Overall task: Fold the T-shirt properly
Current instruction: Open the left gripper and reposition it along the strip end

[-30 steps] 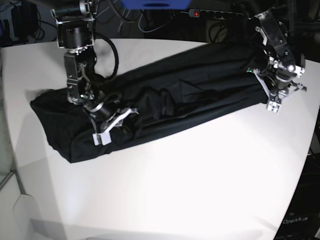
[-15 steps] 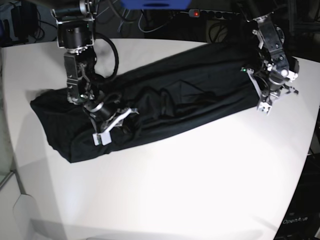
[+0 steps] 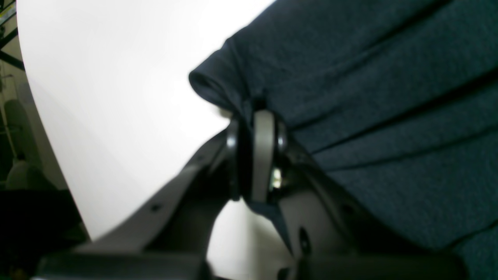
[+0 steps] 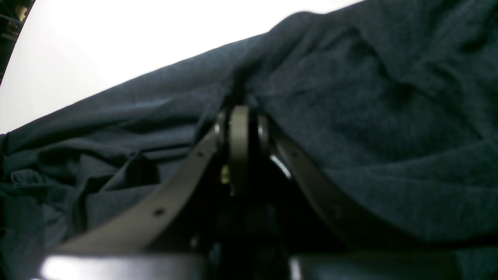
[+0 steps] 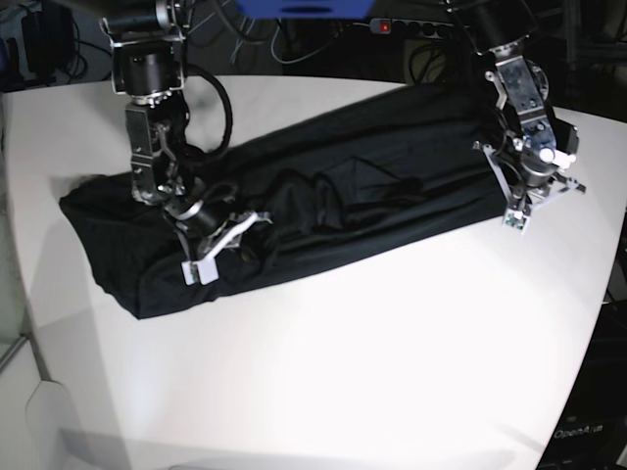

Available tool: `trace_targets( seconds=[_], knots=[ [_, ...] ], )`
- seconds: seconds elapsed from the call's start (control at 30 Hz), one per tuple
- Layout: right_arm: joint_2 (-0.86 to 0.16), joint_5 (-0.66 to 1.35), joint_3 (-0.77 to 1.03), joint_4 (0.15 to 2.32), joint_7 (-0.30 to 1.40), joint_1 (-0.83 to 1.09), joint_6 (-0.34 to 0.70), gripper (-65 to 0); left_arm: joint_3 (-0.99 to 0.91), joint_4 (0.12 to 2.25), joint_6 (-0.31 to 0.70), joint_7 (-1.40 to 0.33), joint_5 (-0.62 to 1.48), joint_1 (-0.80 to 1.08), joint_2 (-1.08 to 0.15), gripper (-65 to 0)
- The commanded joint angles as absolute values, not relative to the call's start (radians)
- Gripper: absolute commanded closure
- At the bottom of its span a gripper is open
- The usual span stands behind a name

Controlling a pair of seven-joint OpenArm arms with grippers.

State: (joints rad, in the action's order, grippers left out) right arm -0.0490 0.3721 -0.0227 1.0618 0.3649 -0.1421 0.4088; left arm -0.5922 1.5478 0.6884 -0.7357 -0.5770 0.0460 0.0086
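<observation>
— White surface (image 5: 392, 352) fills most of the base view, cables and a power strip (image 5: 416, 26) dark along the top. Where's the shirt (image 5: 323, 206)?

— Stretched in a rumpled band from the left middle up to the upper right.

— And the claws?

— Left claw (image 5: 511, 208), at the right of the frame, is closed on the shirt's end at its lower edge. Right claw (image 5: 211, 257), at the left, is closed on a fold near the other end.
</observation>
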Motion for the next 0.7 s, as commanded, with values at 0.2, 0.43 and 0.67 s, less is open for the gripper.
trace_targets(
  seconds=[0.2,0.43,0.67],
  knots=[
    [-0.059,0.289,-0.021,1.046,0.475,-0.128,0.331,-2.5,-0.59,1.555,0.698,-0.74,-0.582,0.038,-0.001,-15.6],
    [-0.059,0.289,-0.021,1.046,0.475,-0.128,0.331,-2.5,-0.595,1.564,0.698,-0.74,-0.581,0.039,0.002,-42.0],
    [-0.059,0.289,-0.021,1.046,0.475,-0.128,0.331,-2.5,-0.593,1.569,0.698,-0.74,-0.581,0.038,0.005,-42.7]
  ],
)
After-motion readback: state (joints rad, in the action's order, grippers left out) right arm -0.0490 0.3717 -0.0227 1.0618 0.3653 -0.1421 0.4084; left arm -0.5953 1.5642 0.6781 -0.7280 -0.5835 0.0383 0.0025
